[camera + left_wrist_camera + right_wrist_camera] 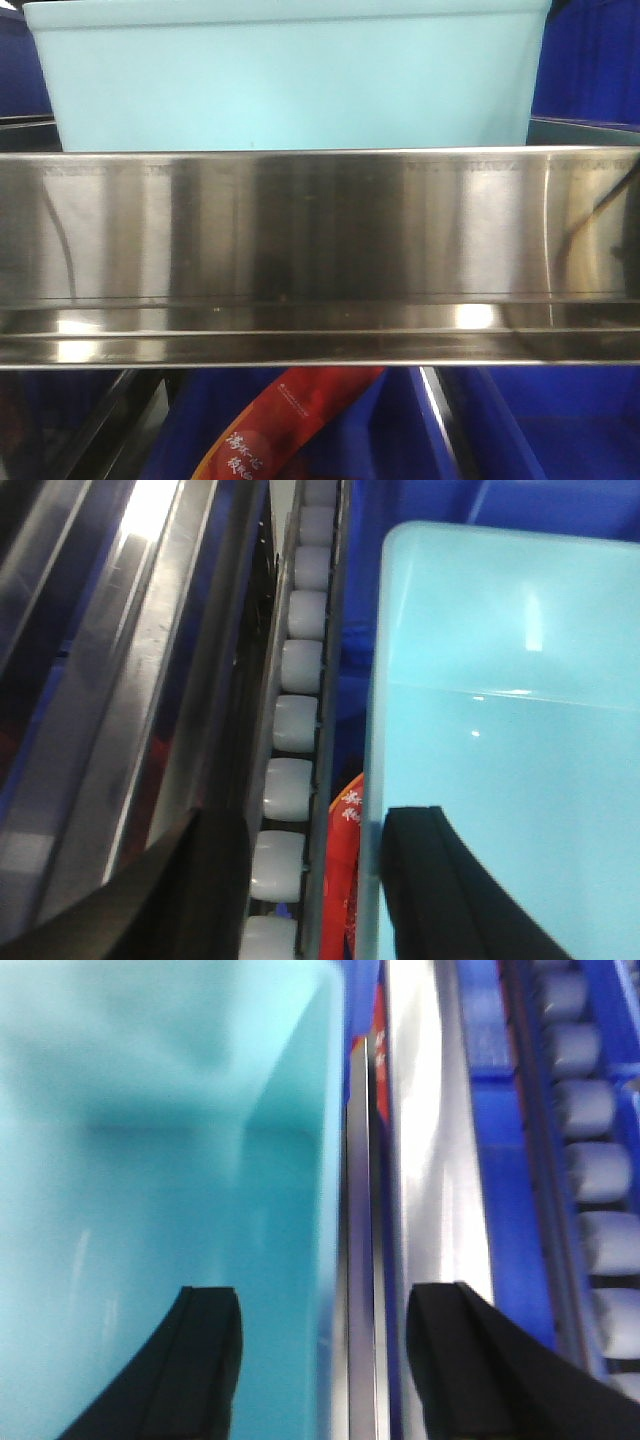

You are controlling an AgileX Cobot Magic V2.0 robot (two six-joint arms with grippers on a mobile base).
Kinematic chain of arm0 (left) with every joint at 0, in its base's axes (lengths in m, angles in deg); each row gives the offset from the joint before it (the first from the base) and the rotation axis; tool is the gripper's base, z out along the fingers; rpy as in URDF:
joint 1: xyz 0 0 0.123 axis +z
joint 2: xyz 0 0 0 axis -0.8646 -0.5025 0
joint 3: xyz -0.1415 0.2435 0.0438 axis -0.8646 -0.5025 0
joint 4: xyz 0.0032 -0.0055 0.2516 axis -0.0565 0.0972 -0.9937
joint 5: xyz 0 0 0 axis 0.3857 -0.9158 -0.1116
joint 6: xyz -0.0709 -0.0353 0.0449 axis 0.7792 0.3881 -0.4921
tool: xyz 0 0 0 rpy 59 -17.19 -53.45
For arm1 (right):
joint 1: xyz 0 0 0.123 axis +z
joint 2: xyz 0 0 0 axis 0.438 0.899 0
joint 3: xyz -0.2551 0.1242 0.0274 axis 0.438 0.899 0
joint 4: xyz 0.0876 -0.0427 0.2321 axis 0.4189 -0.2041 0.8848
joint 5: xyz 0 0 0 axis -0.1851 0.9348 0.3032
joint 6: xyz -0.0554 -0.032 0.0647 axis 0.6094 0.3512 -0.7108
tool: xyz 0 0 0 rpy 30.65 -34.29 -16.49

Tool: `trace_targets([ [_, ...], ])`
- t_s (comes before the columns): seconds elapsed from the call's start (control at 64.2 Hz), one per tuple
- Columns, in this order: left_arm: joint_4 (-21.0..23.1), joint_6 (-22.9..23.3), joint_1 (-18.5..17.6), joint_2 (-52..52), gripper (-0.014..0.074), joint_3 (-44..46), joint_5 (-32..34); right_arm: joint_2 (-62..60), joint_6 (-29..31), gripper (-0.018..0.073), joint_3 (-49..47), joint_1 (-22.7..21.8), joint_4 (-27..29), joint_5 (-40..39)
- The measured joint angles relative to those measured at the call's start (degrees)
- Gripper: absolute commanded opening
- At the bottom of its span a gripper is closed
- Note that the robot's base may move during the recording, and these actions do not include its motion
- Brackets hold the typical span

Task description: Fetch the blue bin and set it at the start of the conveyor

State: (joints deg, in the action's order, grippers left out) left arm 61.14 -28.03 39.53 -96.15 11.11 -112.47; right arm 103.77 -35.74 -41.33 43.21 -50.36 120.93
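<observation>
The blue bin (290, 80), a pale cyan tub, stands on a shelf behind a steel rail in the front view. In the left wrist view my left gripper (312, 818) is open and straddles the left wall of the blue bin (500, 730). Its right finger (440, 890) is inside the tub against the wall, and the other is outside. In the right wrist view my right gripper (328, 1292) is open across the right wall of the blue bin (150, 1160), with one finger (205, 1360) inside and one outside. The conveyor start is out of view.
A shiny stainless-steel shelf rail (320, 230) spans the front below the bin. White roller tracks (295, 720) and grey rollers (600, 1170) flank the bin. Dark blue crates (560, 420) stand beside and below it. A red packet (290, 420) lies on the lower level.
</observation>
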Motion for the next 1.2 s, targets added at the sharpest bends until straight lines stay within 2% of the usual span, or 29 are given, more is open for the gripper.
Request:
trace_targets([
  [1.2,1.76,-1.75,1.04,-2.44,0.0232,0.0,-0.57,2.04,0.0,0.0275,0.0,0.0,0.46,0.57],
])
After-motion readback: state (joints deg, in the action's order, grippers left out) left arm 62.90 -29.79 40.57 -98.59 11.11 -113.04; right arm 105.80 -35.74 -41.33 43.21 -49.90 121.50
